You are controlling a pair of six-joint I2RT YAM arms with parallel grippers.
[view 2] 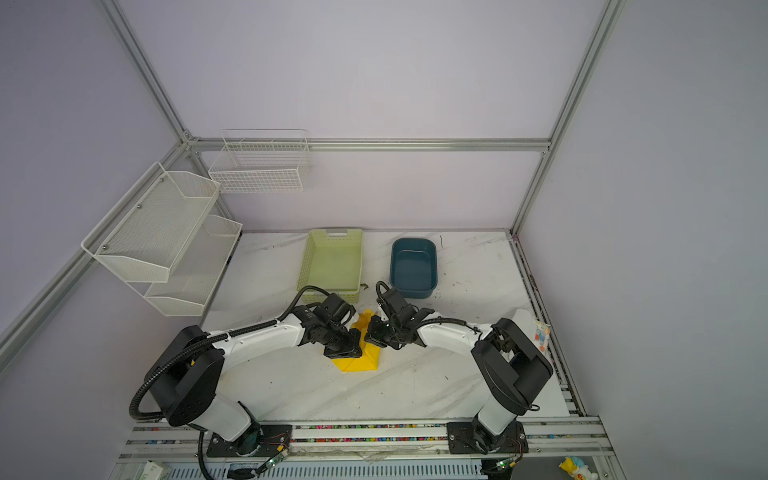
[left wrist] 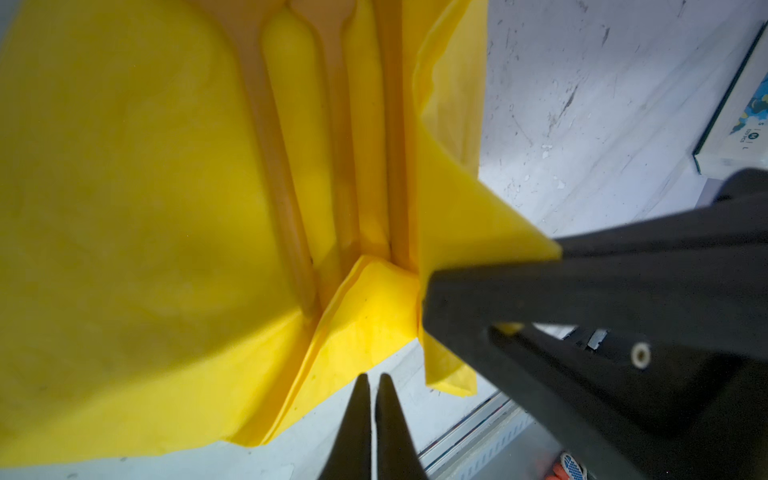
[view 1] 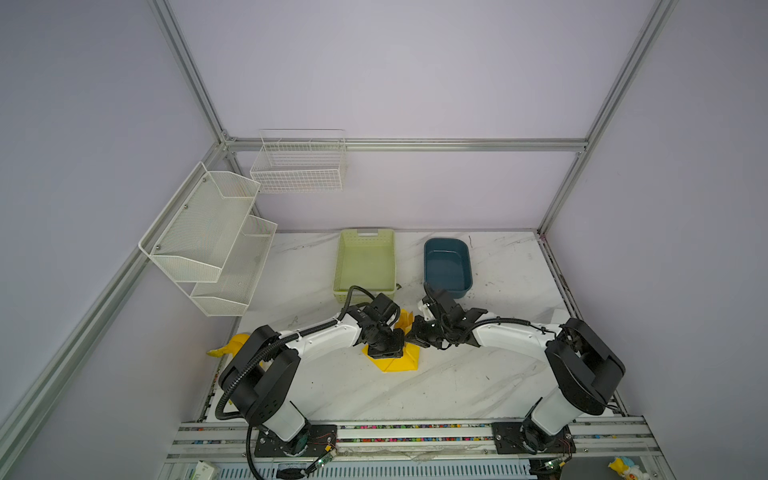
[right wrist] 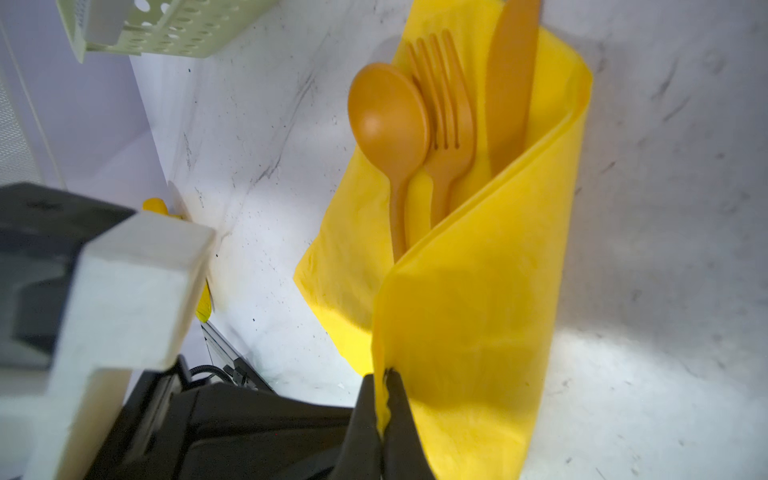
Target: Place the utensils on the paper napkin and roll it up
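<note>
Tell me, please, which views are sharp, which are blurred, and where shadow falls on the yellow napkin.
Right wrist view: spoon and fork are sharp; the napkin fold nearest the lens lies in shadow, slightly soft. Left wrist view: the napkin is very close and blurred, unevenly lit. Both top views: flat, even light, no glare.
</note>
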